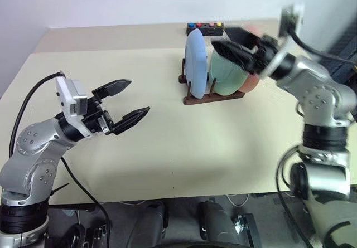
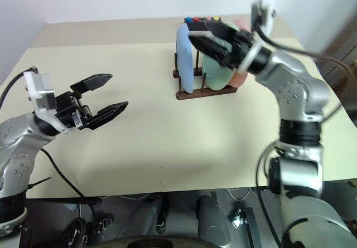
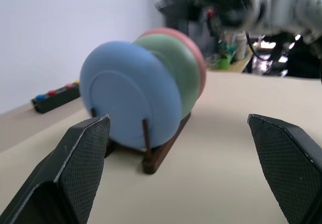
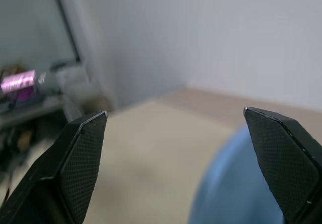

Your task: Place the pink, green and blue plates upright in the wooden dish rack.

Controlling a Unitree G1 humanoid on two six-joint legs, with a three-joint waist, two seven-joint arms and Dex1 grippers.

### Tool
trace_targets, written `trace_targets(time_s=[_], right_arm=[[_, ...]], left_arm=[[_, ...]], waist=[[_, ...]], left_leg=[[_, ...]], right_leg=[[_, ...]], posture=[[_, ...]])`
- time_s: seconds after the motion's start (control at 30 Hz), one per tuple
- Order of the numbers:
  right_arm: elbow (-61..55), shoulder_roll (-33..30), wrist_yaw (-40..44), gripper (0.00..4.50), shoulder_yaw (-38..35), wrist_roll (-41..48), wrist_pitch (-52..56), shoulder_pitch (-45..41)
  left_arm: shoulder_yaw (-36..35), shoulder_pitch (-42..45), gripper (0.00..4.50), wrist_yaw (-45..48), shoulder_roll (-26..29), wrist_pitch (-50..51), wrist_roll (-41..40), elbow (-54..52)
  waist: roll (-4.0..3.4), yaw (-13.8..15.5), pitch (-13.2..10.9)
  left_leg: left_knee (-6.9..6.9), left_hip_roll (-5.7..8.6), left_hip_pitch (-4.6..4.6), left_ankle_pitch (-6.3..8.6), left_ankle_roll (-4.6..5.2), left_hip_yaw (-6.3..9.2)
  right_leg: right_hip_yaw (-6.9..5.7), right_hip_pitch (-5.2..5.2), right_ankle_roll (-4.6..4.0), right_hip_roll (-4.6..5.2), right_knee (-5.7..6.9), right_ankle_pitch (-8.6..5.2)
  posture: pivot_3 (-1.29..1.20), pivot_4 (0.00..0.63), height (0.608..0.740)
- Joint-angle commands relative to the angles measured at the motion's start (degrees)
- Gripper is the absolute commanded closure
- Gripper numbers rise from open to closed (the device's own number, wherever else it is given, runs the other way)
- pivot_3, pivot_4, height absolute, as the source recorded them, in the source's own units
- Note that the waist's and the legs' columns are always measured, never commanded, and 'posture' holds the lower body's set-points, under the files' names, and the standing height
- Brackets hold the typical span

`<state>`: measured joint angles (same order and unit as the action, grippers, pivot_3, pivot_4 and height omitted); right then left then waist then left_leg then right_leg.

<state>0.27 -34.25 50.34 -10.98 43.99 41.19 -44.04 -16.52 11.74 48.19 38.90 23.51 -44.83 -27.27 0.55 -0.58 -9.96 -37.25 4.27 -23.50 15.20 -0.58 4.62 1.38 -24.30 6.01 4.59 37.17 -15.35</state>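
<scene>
The pink, green and blue plates all stand upright between the pegs of the wooden dish rack [image 1: 213,97] on the table [image 1: 167,147]. The blue plate [image 1: 196,64] occupies the slot farthest from the right end effector [image 1: 230,43], the green plate [image 1: 226,74] sits in the middle, and the pink plate [image 1: 252,81] stands directly beneath and behind that end effector. The right end effector hovers just above the green and pink plates with its fingers spread and nothing between them. The left end effector [image 1: 127,99] is well apart from the rack, pointing toward it, fingers likewise spread and empty. Judged from this arrangement, all three placements appear complete; only closing and reopening the right gripper at the pink plate, then clearing the arm from the rack, remains.
</scene>
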Motion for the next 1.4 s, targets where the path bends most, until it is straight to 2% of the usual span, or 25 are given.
trace_targets(time_s=[0.03,0.17,0.37,0.67,1.17,1.4], right_arm=[[-4.61,-5.01,5.92,0.04,-0.89,0.73,-0.06,3.88],[-6.04,-9.98,8.88,0.04,1.00,-4.05,-3.38,10.89],[-4.46,-9.61,6.82,0.04,1.99,-10.68,-9.53,18.42],[3.54,-4.30,-0.08,0.04,1.62,-15.82,-15.63,16.07],[3.34,-3.27,2.24,0.04,3.18,-16.28,-16.49,11.07],[4.05,-4.08,3.76,0.04,4.50,-18.74,-17.10,13.11]], left_arm=[[0.32,1.07,0.00,0.47,1.80,0.98,-1.37,-3.29],[1.72,1.33,0.00,1.02,1.97,0.69,-0.37,-3.20],[3.77,2.62,0.00,2.74,1.78,-0.47,1.57,-1.28],[4.04,4.08,0.00,3.56,1.67,-0.57,2.37,-0.35],[3.27,2.27,0.00,2.38,1.31,-0.80,3.11,-1.27],[3.19,2.18,0.00,2.09,1.35,-0.76,3.11,-1.62]], waist=[[-0.03,-0.26,-0.01],[-0.04,-0.21,0.00],[-0.03,0.06,0.01],[-0.03,-0.04,0.00],[-0.03,-0.02,0.00],[-0.03,0.00,0.00]], left_leg=[[0.00,0.00,0.01,0.00,0.00,-0.01],[0.02,-0.04,0.06,0.00,0.00,-0.06],[-0.03,-0.03,0.06,0.00,0.00,-0.07],[-0.06,-0.03,0.06,-0.01,-0.02,-0.06],[-0.08,-0.03,0.06,-0.01,-0.02,-0.06],[-0.07,-0.03,0.06,-0.01,-0.01,-0.06]], right_leg=[[0.01,0.00,0.00,0.00,0.01,0.00],[0.04,-0.02,0.00,-0.04,0.04,0.00],[0.04,0.03,0.00,-0.03,0.03,0.00],[0.04,0.04,0.00,-0.04,0.03,0.00],[0.04,0.04,0.00,-0.04,0.04,0.00],[0.04,0.04,0.00,-0.04,0.04,0.00]], posture=[[0.00,0.150,0.740],[0.00,0.150,0.740],[0.00,0.150,0.740],[0.00,0.150,0.740],[0.00,0.150,0.740],[0.00,0.150,0.740]])
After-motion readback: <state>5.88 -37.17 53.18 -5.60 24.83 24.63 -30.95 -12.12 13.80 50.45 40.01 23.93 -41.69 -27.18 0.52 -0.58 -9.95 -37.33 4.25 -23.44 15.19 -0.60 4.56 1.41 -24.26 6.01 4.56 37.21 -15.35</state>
